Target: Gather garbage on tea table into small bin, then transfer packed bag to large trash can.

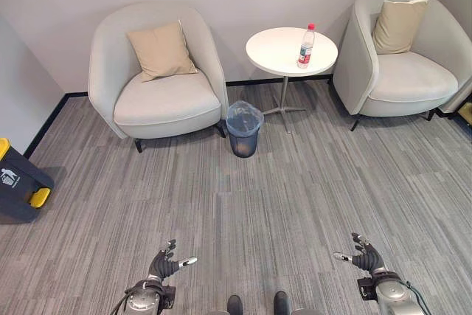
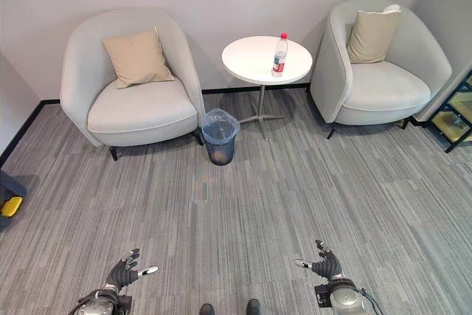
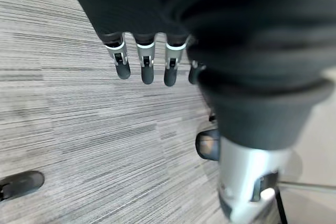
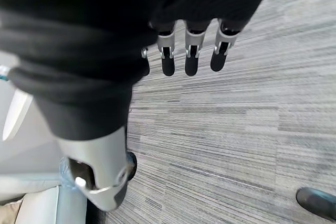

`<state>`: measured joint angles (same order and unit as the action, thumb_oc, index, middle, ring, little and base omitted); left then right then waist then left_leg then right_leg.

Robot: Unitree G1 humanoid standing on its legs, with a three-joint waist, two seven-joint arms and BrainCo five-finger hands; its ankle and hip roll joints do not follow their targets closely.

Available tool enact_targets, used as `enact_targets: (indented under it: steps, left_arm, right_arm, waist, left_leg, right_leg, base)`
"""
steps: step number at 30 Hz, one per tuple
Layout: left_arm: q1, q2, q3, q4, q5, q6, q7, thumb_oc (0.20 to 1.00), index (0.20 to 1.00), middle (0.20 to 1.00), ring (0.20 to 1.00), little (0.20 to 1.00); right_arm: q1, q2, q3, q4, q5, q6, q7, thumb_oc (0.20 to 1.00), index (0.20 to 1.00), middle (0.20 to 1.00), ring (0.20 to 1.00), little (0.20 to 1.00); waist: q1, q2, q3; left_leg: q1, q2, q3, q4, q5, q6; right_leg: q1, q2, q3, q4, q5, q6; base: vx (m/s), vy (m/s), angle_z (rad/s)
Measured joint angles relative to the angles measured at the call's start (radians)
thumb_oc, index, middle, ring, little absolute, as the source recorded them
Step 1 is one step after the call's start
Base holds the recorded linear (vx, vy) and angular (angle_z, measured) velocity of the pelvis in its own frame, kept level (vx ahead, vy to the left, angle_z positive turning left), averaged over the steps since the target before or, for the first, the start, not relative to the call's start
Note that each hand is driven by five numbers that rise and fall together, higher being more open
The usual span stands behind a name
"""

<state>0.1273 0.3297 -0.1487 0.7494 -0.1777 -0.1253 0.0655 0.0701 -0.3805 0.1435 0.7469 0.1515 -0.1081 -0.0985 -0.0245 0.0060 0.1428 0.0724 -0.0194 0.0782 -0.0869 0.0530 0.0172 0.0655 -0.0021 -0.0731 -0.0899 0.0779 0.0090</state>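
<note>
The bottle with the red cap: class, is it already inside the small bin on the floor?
No, the bottle stands upright on the round white table, while the small bin sits on the carpet beside the table's base.

Both silver-grey arms hang low at the robot's sides above the floor, the left hand (image 1: 164, 265) and the right hand (image 1: 365, 256), each under a dark ribbed cover, holding nothing with their dark-tipped silver fingers (image 3: 146, 66) relaxed and spread.

Clear bottle (image 1: 306, 46) upright on round white tea table (image 1: 276, 55), bag-lined small bin (image 1: 244, 129) beside its base
</note>
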Motion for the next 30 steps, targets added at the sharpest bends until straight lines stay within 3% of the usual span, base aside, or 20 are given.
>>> enact_targets:
  steps: [19,24,26,27,28,29,30]
  left_arm:
    - [-0.014,-0.001,-0.008,-0.034,-0.002,0.003,0.001,1.0,1.0,1.0,1.0,1.0]
    - [-0.041,0.009,-0.007,-0.034,-0.01,0.003,0.006,1.0,1.0,1.0,1.0,1.0]
    - [-0.064,0.019,-0.007,-0.035,-0.02,0.003,0.012,1.0,1.0,1.0,1.0,1.0]
    - [-0.072,0.022,-0.006,-0.034,-0.02,0.002,0.014,1.0,1.0,1.0,1.0,1.0]
    - [-0.087,0.023,-0.006,-0.029,-0.02,0.002,0.014,1.0,1.0,1.0,1.0,1.0]
    - [-0.087,0.015,-0.006,-0.017,-0.021,0.002,0.016,1.0,1.0,1.0,1.0,1.0]
    - [-0.086,0.016,-0.006,-0.015,-0.022,0.002,0.016,1.0,1.0,1.0,1.0,1.0]
  right_arm:
    - [-0.009,0.031,-0.002,0.0,0.067,0.002,-0.007,1.0,1.0,1.0,1.0,1.0]
    - [-0.059,0.031,0.003,0.009,0.067,0.007,-0.01,1.0,1.0,1.0,1.0,1.0]
    - [-0.082,0.03,0.003,0.009,0.066,0.008,-0.01,1.0,1.0,1.0,1.0,1.0]
    - [-0.089,0.032,0.003,0.009,0.066,0.008,-0.01,1.0,1.0,1.0,1.0,1.0]
    - [-0.101,0.034,0.004,0.003,0.065,0.009,-0.01,1.0,1.0,1.0,1.0,1.0]
    - [-0.106,0.035,0.006,-0.006,0.065,0.009,-0.011,1.0,1.0,1.0,1.0,1.0]
    - [-0.105,0.035,0.008,-0.017,0.065,0.008,-0.012,1.0,1.0,1.0,1.0,1.0]
  waist:
    - [0.001,-0.017,-0.001]
    - [0.004,-0.031,0.02]
    - [0.0,-0.031,0.046]
    - [0.001,-0.031,0.054]
    - [0.001,-0.028,0.075]
    - [0.002,-0.026,0.083]
    - [0.001,-0.029,0.085]
  left_leg:
    - [-0.027,-0.004,0.031,0.007,-0.001,0.013]
    - [-0.068,-0.013,0.082,0.01,-0.01,0.028]
    - [-0.068,-0.012,0.108,0.009,-0.011,0.039]
    - [-0.066,-0.01,0.128,0.008,-0.012,0.04]
    - [-0.046,-0.008,0.157,0.008,-0.017,0.05]
    - [-0.025,-0.008,0.176,0.007,-0.047,0.036]
    - [-0.019,-0.008,0.182,0.007,-0.059,0.043]
  right_leg:
    - [-0.048,-0.001,0.039,0.0,0.01,0.01]
    - [-0.13,-0.004,0.092,0.047,0.027,0.021]
    - [-0.187,-0.009,0.097,0.146,-0.008,0.057]
    - [-0.217,-0.011,0.09,0.196,-0.025,0.077]
    - [-0.25,-0.041,0.01,0.263,-0.078,0.091]
    - [-0.269,-0.085,-0.041,0.25,-0.085,0.093]
    - [-0.281,-0.101,-0.052,0.222,-0.08,0.098]
  base:
    - [0.03,0.042,-0.06]
    - [0.03,0.09,-0.32]
    - [0.08,0.066,-0.35]
    - [0.19,-0.006,-0.47]
    - [0.29,-0.087,-0.63]
    - [0.33,-0.122,-0.62]
    - [0.32,-0.135,-0.44]
